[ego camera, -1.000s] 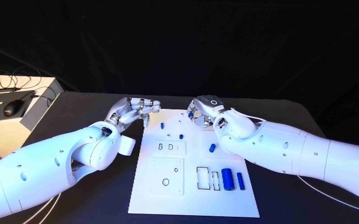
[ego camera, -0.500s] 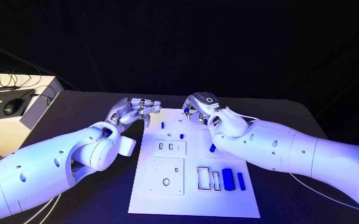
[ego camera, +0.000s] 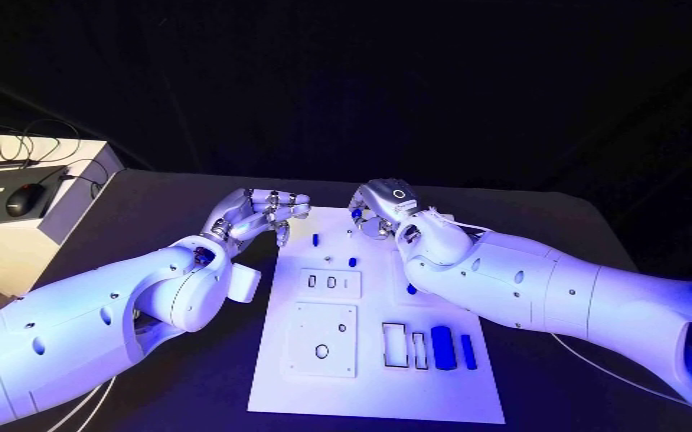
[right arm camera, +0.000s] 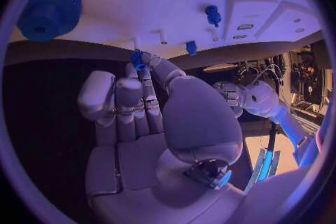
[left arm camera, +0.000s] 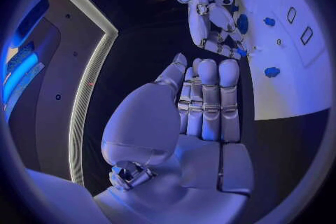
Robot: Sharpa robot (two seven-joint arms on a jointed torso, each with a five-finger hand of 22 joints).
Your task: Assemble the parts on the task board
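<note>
Right hand (ego camera: pixel 384 214) pinches what appears a small blue part (right arm camera: pixel 138 59) above the task board's (ego camera: pixel 378 392) far edge; left hand (ego camera: pixel 257 214) waits empty, fingers apart; several parts remain unassembled

White task board (ego camera: pixel 289 372), blue parts (ego camera: pixel 443 347)

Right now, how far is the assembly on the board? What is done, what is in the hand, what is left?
Done: little that I can confirm; a small blue peg seems to stand at the task board's far end. In hand: the right hand pinches a small blue part at its fingertips there. The left hand holds nothing. Left: two blue pieces lie loose near the front, beside unfilled slots.
</note>
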